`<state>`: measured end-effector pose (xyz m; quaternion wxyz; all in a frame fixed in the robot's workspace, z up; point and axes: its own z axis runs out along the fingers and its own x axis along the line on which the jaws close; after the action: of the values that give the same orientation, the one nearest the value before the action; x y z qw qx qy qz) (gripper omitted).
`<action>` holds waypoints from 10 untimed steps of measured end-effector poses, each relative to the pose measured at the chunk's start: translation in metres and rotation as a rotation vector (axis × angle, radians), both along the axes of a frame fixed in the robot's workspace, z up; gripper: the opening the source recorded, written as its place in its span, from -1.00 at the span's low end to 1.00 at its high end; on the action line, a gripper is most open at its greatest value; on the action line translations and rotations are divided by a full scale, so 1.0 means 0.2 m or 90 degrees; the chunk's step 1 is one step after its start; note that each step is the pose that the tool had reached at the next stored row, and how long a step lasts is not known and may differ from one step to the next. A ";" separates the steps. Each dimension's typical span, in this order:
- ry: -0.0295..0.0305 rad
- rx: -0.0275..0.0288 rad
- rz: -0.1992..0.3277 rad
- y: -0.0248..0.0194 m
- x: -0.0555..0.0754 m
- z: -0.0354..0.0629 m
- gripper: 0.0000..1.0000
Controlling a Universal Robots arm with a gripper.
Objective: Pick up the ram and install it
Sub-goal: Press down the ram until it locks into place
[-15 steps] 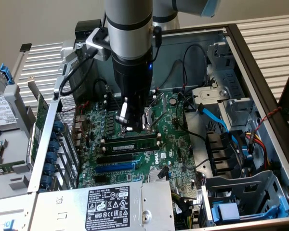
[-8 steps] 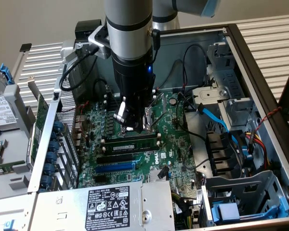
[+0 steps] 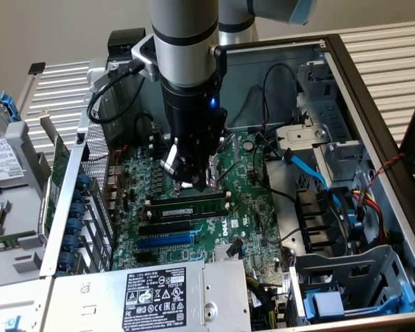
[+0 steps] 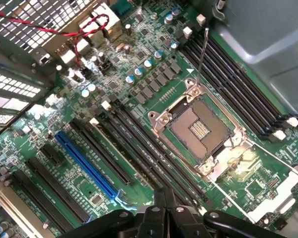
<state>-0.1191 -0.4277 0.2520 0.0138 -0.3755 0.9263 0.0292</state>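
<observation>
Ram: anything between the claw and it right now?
Nothing visible. In the exterior view the claw hangs just above the ram, which lies lengthwise on the motherboard. No cable or card crosses the gap between them.

The arm (image 3: 187, 62) rose past the exterior view's top edge and covered the motherboard (image 3: 194, 200) behind it. The pincer (image 3: 192, 181) hid the processor socket there; whether anything sat between its fingers could not be told. In the wrist view the pincer (image 4: 164, 210) was cut off at the frame's edge. The power supply label (image 3: 155, 289) was too small to read.
</observation>
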 end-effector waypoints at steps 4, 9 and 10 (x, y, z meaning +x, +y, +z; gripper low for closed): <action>0.0000 0.0003 -0.042 0.000 0.00 -0.002 -0.79; 0.0000 0.0005 -0.096 0.000 0.00 -0.004 -0.79; 0.0000 0.0006 -0.106 0.000 0.00 -0.005 -0.79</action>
<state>-0.1191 -0.4277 0.2511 0.0163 -0.2970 0.9543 0.0283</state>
